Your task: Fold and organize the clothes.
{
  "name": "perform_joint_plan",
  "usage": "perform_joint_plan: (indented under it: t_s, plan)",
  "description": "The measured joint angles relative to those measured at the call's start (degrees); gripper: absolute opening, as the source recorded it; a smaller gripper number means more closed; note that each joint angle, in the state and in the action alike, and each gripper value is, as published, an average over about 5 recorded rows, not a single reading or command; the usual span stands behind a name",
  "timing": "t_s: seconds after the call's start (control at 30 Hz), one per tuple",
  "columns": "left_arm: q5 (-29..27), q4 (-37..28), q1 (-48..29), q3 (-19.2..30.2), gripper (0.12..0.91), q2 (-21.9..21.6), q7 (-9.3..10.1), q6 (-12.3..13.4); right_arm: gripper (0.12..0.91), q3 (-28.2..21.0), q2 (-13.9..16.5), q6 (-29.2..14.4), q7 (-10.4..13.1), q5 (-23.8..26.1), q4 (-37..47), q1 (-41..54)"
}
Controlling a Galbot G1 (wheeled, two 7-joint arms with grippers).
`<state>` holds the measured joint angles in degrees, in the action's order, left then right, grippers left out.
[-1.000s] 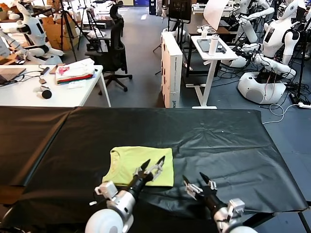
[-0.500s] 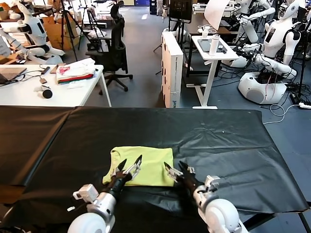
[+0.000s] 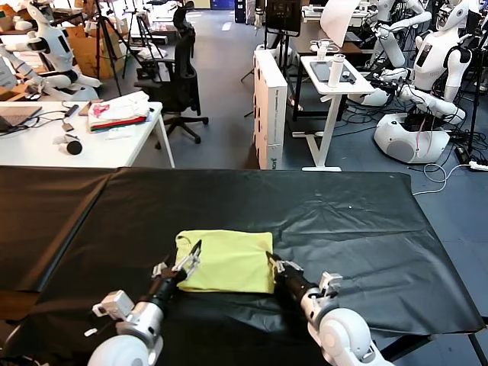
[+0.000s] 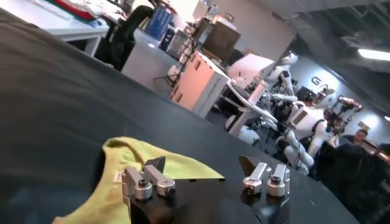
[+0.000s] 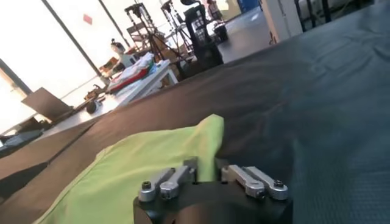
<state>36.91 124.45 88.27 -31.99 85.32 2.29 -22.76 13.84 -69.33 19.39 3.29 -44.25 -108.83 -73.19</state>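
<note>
- Table (image 3: 358, 221): covered in black sheeting; carries the folded shirt near its front edge.
- T-shirt (image 3: 226, 261): lime yellow-green, folded into a flat rectangle, lying between the two grippers.
- Left gripper (image 3: 185, 262): raised at the shirt's front-left corner, jaws spread open over the fabric edge.
- Right gripper (image 3: 273, 261): at the shirt's front-right corner, jaws drawn nearly together; whether they pinch the fabric cannot be determined.

Grey floor (image 3: 221, 91); white desk (image 3: 84, 145), black office chair (image 3: 179, 76), white stand (image 3: 332, 84).
</note>
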Motion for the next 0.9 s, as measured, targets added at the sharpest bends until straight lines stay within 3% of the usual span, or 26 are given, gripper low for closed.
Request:
perform_joint_plan:
  t_s: [0.27, 0.47, 0.57, 0.73, 0.9]
  plan:
    - [0.8, -0.6, 0.4, -2.6, 0.907, -0.6, -0.13, 0.5, 0.143, 3.0, 3.1, 1.8, 2.2, 1.3, 0.5, -0.3]
    - [-0.1, -1.1, 0.5, -3.1, 0.907, -0.9, -0.49, 1.2, 0.151, 5.0, 5.9, 0.7, 0.5, 2.4, 0.5, -1.1]
    - [-2.1, -1.3, 0.5, -3.2, 0.907, -1.3, -1.46, 1.8, 0.246, 5.8, 7.2, -1.7, -2.3, 4.2, -0.5, -2.0]
    - [-5.3, -1.3, 0.7, -3.2, 0.907, -2.2, -2.28, 2.8, 0.555, 8.1, 10.1, -7.3, -6.4, 9.8, -3.0, -4.4]
    - [-8.5, -1.2, 1.5, -3.5, 0.907, -3.5, -2.12, 5.0, 0.839, 11.7, 13.1, -14.5, -6.4, 17.1, -5.5, -8.7]
